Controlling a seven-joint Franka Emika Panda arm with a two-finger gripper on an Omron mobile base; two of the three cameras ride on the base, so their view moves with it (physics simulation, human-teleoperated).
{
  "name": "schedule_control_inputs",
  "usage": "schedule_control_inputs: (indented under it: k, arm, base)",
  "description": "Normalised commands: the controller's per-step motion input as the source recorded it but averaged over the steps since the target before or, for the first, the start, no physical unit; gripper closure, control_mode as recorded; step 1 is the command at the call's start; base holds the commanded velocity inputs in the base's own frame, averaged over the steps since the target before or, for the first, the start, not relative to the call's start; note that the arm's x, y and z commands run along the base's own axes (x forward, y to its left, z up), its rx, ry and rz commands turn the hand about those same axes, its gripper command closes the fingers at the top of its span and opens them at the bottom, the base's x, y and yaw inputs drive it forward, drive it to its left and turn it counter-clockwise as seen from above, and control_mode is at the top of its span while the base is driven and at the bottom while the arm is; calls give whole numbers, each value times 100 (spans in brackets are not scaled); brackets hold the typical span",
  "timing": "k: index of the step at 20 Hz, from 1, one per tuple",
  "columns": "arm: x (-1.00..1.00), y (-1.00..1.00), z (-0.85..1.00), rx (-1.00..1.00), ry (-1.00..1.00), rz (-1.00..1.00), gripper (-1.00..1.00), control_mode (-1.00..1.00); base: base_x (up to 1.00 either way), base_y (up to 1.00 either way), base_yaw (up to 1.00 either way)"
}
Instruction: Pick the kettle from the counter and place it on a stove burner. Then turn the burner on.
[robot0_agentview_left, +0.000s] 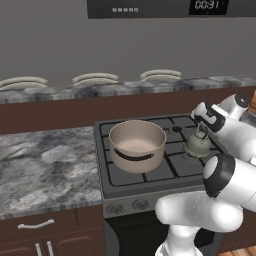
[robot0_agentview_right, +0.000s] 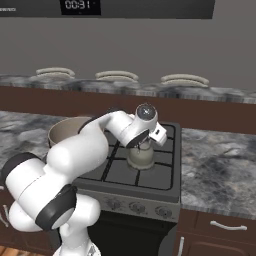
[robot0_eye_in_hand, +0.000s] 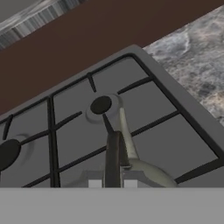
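- the kettle (robot0_agentview_left: 198, 145) is gripped by its dark handle in the clenched gripper (robot0_eye_in_hand: 113, 178)
- it is seen over the cooktop grate (robot0_eye_in_hand: 144, 131), right of the tan pot (robot0_agentview_left: 137, 145)

White arm bent forward and down, wrist tilted, gripper (robot0_eye_in_hand: 112, 183) jaws clamped tight on a thin handle

A large tan pot (robot0_agentview_left: 137, 145) with a dark handle sits on the cooktop's left side. Three chair backs line the back ledge (robot0_agentview_left: 50, 93) at twelve o'clock. A clock display (robot0_agentview_left: 207, 5) glows above.
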Motion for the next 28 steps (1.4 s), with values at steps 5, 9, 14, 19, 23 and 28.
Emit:
schedule_control_inputs:
  k: [5, 9, 14, 19, 23, 28]
  arm:
    - [2, 0, -14, 0, 0, 0, 100, -100]
    - [2, 0, -14, 0, 0, 0, 100, -100]
    - [4, 0, -15, 0, 0, 0, 100, -100]
    - [1, 0, -15, 0, 0, 0, -100, -100]
    - [0, 0, -10, 0, 0, 0, -100, -100]
    - [0, 0, -7, 0, 0, 0, -100, -100]
  base:
    - [0, 0, 0]
    - [0, 0, 0]
    - [0, 0, 0]
    - [0, 0, 0]
    - [0, 0, 0]
    - [0, 0, 0]
